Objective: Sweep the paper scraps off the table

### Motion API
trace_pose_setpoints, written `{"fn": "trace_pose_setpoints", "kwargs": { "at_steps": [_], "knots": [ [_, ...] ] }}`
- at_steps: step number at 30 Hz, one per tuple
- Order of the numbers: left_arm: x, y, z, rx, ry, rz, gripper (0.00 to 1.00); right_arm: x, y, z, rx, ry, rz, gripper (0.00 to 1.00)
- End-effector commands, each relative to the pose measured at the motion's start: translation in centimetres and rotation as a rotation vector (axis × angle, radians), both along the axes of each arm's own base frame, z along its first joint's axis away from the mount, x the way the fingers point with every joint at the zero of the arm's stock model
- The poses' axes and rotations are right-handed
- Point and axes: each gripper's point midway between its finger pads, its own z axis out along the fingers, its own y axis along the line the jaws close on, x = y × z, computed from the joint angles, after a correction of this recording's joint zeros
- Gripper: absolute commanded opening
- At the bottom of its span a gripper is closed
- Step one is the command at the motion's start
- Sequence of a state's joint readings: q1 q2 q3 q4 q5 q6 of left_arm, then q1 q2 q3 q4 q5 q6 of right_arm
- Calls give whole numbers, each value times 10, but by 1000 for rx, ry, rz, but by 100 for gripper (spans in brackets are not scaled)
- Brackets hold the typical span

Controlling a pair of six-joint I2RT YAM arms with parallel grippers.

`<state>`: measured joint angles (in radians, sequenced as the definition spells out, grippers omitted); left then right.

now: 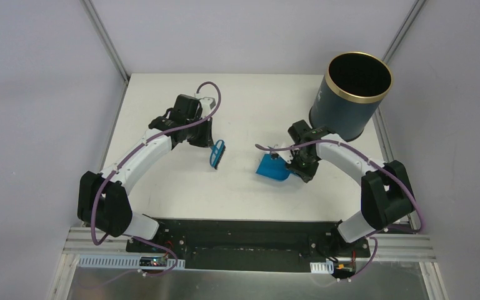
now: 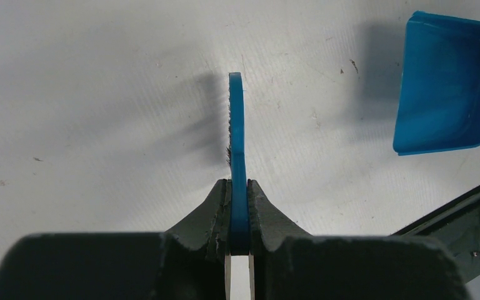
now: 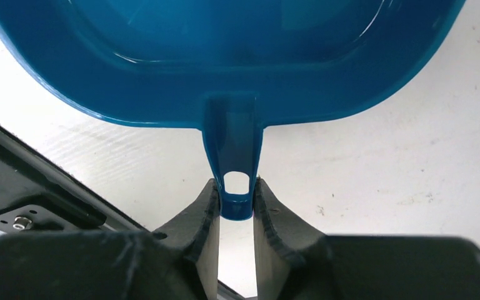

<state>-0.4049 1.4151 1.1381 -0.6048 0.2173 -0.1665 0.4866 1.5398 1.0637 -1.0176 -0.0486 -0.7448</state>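
Your left wrist view shows the left gripper [image 2: 239,187] pinching the blue hand brush [image 2: 236,125] edge-on, its bristles barely visible. In the right wrist view the right gripper [image 3: 236,190] is clamped on the handle of the dustpan [image 3: 237,62], whose pan is cropped. Only the overhead view shows the dark bin [image 1: 350,100] on the table [image 1: 250,106]. As for the paper scraps, you can't make them out in any view.

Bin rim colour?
Gold rim on a dark blue bin; top view shows it best.

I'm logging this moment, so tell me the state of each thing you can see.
left gripper: shut on brush
right gripper: shut on dustpan
brush: held by its handle
dustpan: held by its handle, empty
bin: upright, open top
paper scraps: none in view
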Motion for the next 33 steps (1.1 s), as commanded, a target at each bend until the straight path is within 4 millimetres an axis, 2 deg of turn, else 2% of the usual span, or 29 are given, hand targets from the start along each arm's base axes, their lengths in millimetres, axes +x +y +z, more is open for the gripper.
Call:
{"fn": "trace_pose_setpoints", "kwargs": {
  "at_steps": [1, 7, 12, 14, 16, 17, 19, 20, 22, 25, 27, 29, 33],
  "knots": [
    [8, -8, 9, -25, -36, -23, 0, 3, 12, -11, 7, -41, 4, 3],
    [3, -24, 21, -124, -41, -68, 0, -11, 26, -22, -8, -54, 69, 12],
    [-2, -36, 24, -193, -21, -99, 0, -5, 26, -29, -89, -79, 54, 32],
    [-4, -37, 22, -192, -2, -99, 0, -6, 27, -27, -81, -86, 48, 43],
    [-5, -41, 24, -214, 15, -107, 0, -3, 27, -18, -56, -135, 49, 49],
    [-6, -43, 25, -231, 26, -106, 0, 1, 28, -12, -33, -180, 48, 62],
    [-9, -49, 26, -277, 60, -98, 0, 10, 29, 6, 25, -296, 43, 96],
    [-11, -53, 27, -304, 82, -87, 0, 14, 29, 17, 56, -354, 30, 99],
    [-15, -58, 24, -356, 139, -62, 0, 24, 27, 41, 133, -458, -34, 100],
    [-22, -61, 15, -449, 249, -4, 0, 44, 14, 79, 302, -580, -249, 100],
    [-28, -61, 6, -513, 285, 24, 0, 51, 4, 88, 379, -596, -396, 100],
    [-32, -59, 1, -581, 311, 75, 0, 56, -4, 86, 398, -583, -512, 100],
    [-40, -46, -9, -601, 288, 188, 0, 52, 1, 78, 471, -460, -591, 100]
  ]
}}
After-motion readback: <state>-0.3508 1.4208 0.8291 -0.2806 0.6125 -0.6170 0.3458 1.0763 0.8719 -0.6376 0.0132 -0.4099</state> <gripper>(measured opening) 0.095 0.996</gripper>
